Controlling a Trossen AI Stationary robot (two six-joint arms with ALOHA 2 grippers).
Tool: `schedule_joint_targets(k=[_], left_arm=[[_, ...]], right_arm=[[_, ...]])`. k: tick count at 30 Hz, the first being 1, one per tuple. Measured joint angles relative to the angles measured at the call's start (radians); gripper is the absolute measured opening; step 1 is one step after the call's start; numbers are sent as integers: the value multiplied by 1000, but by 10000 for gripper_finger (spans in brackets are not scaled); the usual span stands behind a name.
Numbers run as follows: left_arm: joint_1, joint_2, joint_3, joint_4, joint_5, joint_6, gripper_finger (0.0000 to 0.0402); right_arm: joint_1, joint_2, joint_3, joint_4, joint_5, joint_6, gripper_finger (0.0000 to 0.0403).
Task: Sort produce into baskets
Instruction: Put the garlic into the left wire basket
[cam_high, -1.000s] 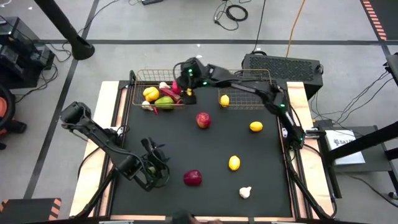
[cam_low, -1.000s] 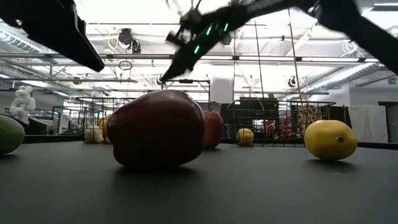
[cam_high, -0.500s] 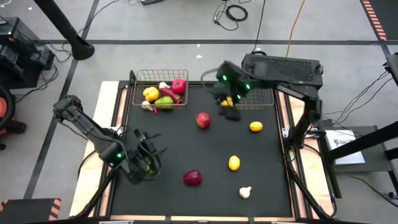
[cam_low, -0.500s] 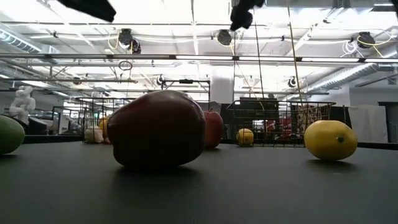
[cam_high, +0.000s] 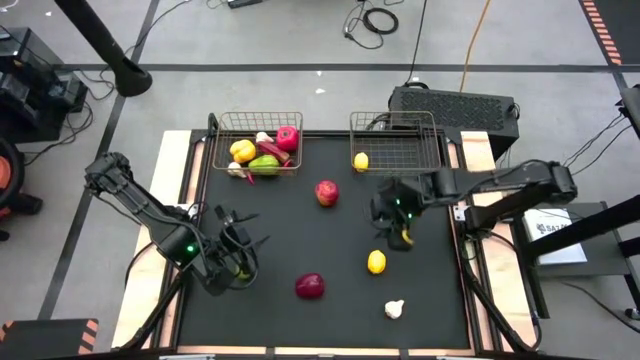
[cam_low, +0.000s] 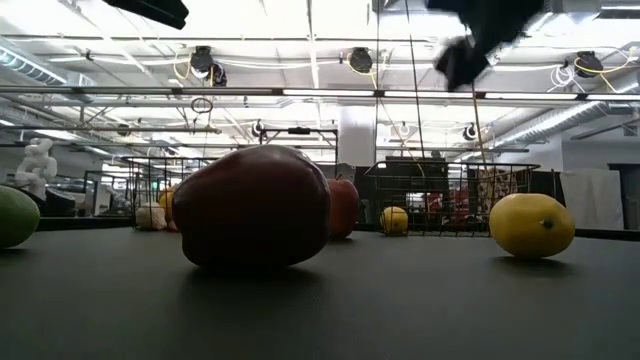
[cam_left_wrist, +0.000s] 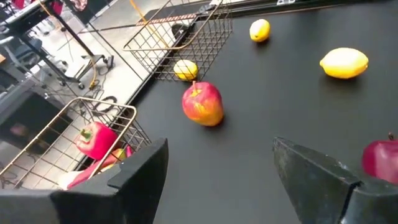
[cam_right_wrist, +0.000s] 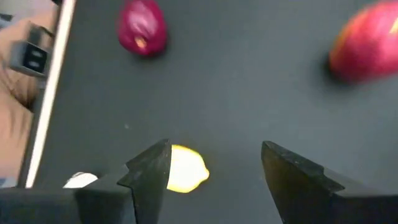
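Centrally, bare mat (cam_high: 300, 235), baskets (cam_high: 258, 143) at far edge

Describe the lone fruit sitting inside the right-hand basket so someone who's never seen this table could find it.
Start at the two wire baskets along the table's far edge. The left basket holds a pile of produce; the right basket holds one piece, a small yellow lemon near its front left corner. It is the only lemon behind mesh.
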Motion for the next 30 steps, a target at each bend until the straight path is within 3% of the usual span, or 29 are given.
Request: schedule_joint_targets(k=[4, 8, 12, 21, 26, 30], left_arm=[[0, 15, 0, 54, 4, -1, 294], [0, 46, 0, 112, 17, 4, 294], [0, 86, 0, 135, 25, 3, 294], [5, 153, 0, 184, 30, 6, 294], [11, 168, 0, 192, 34, 30, 294], [13, 168, 0, 192, 34, 32, 294]], right_arm=[[43, -29, -175, 115, 25, 173, 240], [135, -29, -252, 115, 33, 347, 240], [311, -41, -237, 114, 172, 463, 235], [647, 23, -223, 195, 307, 659, 203], [737, 126, -223, 228, 352, 770, 203], [752, 172, -223, 238, 361, 820, 231]])
